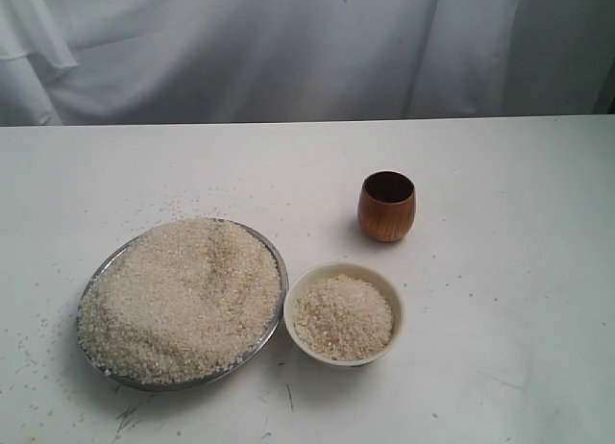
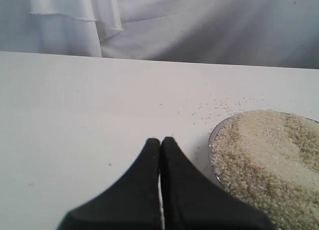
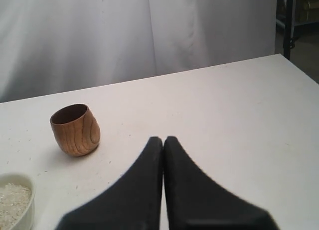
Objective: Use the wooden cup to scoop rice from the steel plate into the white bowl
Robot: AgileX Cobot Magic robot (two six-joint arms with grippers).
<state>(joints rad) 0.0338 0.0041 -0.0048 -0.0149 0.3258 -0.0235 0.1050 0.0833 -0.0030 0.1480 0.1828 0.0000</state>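
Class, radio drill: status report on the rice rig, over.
Left gripper shut, empty, beside steel plate. Right gripper shut, empty, facing wooden cup. Cup upright, unobstructed. Rice heaped on plate, some in white bowl.

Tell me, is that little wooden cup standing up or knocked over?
Upright. The wooden cup stands on its base on the table, its dark mouth facing up, apart from the white bowl.

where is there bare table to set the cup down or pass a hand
Widest bare table lies right of the wooden cup and white bowl; the far strip behind the steel plate is also free. Crowded: bowl and plate sit close together, with stray rice beyond the plate.
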